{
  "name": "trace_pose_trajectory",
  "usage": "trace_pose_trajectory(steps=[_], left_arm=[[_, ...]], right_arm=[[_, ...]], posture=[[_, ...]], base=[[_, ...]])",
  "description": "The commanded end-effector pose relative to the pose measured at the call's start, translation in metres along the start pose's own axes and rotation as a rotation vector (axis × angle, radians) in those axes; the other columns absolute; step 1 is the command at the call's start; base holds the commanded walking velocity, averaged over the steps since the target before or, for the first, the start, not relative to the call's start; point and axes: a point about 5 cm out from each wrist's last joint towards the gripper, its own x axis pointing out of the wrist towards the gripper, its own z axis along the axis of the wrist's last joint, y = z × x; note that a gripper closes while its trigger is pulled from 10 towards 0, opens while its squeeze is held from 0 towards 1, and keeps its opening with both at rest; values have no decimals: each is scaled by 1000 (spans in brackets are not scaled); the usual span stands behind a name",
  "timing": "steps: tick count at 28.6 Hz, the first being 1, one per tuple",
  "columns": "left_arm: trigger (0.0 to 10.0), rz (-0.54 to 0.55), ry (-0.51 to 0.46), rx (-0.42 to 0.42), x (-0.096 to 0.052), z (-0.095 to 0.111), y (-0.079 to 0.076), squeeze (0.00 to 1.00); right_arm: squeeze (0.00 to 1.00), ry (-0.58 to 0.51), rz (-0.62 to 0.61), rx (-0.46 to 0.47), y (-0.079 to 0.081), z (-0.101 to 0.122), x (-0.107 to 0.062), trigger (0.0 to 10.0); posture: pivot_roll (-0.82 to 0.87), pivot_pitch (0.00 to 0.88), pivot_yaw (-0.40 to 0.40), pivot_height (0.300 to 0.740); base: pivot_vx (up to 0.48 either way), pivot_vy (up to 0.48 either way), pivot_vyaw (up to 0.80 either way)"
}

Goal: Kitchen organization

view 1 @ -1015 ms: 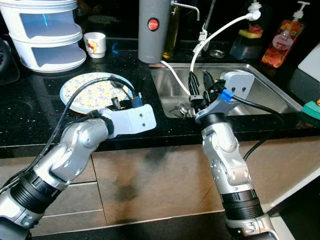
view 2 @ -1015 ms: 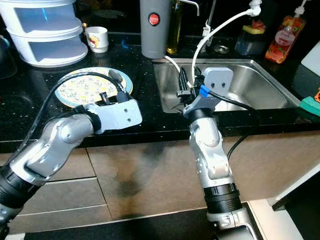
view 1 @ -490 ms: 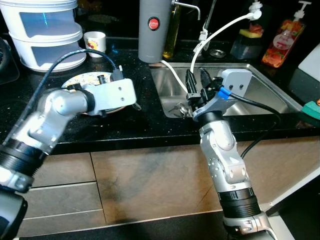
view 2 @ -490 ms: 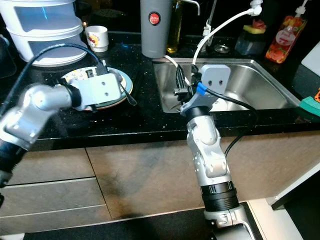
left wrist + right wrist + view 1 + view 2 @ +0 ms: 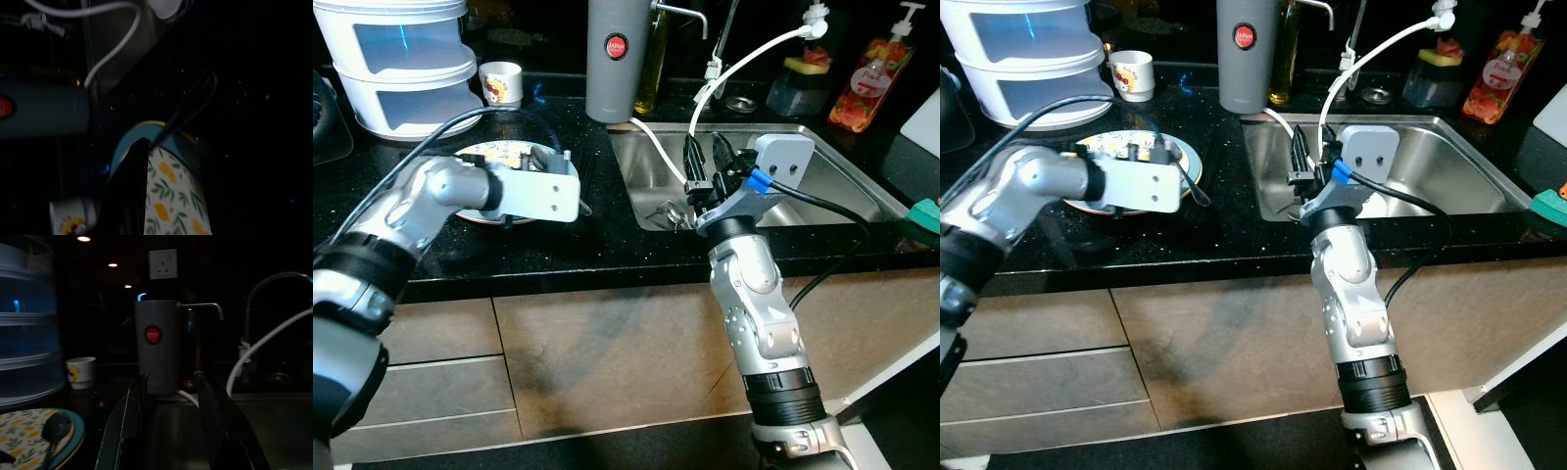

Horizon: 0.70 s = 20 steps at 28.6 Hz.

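- Left hand [image 5: 540, 160] in the left eye view sits low over the plate [image 5: 480, 157], its white wrist block covering most of the near side; reaching in flat like this suits taking the plate or the spoon lying on it. I cannot tell from here how far its fingers are spread.
- Right hand [image 5: 706, 168] stands upright at the sink [image 5: 822, 186], well to the right of the plate, with its black fingers pointing up beside the white hose [image 5: 734, 64]; it looks parked clear of the work and carries nothing.
- Right eye view: the plate rests on the black counter [image 5: 1234, 220], left of the sink, with the spoon [image 5: 1191, 180] reaching off its right rim onto the counter. A grey canister [image 5: 1246, 54] stands behind the plate to its right, a small cup [image 5: 1137, 74] behind it, and stacked white containers [image 5: 1023, 64] behind it to the left.
- Left wrist view: one dark finger [image 5: 128, 188] lies over the flowered face of the plate, and the other is lost in the dark, so the opening cannot be judged. The spoon's handle points past the rim toward the sink, and the hand has hold of nothing that I can see.
- Right wrist view: two fingers [image 5: 132, 423] stand apart with nothing between them, framing the canister; the plate and spoon lie off to one side, untouched by this hand.
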Motion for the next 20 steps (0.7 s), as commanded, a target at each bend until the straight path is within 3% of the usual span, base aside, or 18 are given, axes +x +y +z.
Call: trace_pose_trajectory(steps=[1,6,8,13,15,16,19,20], left_arm=[[10000,-23,-20,36,7,7,-1,0],[10000,-12,-34,78,26,15,-7,0],[10000,-20,32,135,38,11,-15,0],[10000,36,77,136,48,11,-15,0],[10000,96,147,148,55,8,-14,0],[9176,126,171,151,57,7,-13,0],[8431,173,197,142,59,5,-11,0],[0,194,205,125,59,4,-10,0]], right_arm=[[0,-9,-9,-4,-3,3,-1,10000],[0,-8,-4,-2,-2,3,0,10000],[0,-14,4,-6,-1,5,3,10000],[0,-11,1,-8,-2,4,2,10000],[0,-11,1,-10,-3,4,2,10000],[0,-11,1,-11,-3,4,2,10000],[0,-12,0,-11,-4,5,3,10000],[0,-12,1,-11,-3,5,3,10000]], posture=[[92,0,-43,740],[100,0,-48,740],[88,0,-50,740],[90,0,-53,740],[83,0,-56,740],[83,0,-58,740],[83,0,-59,740],[83,0,-59,740]], base=[[0,0,0],[0,0,0],[0,0,0],[0,0,0],[0,0,0],[0,0,0],[0,0,0],[0,0,0]])
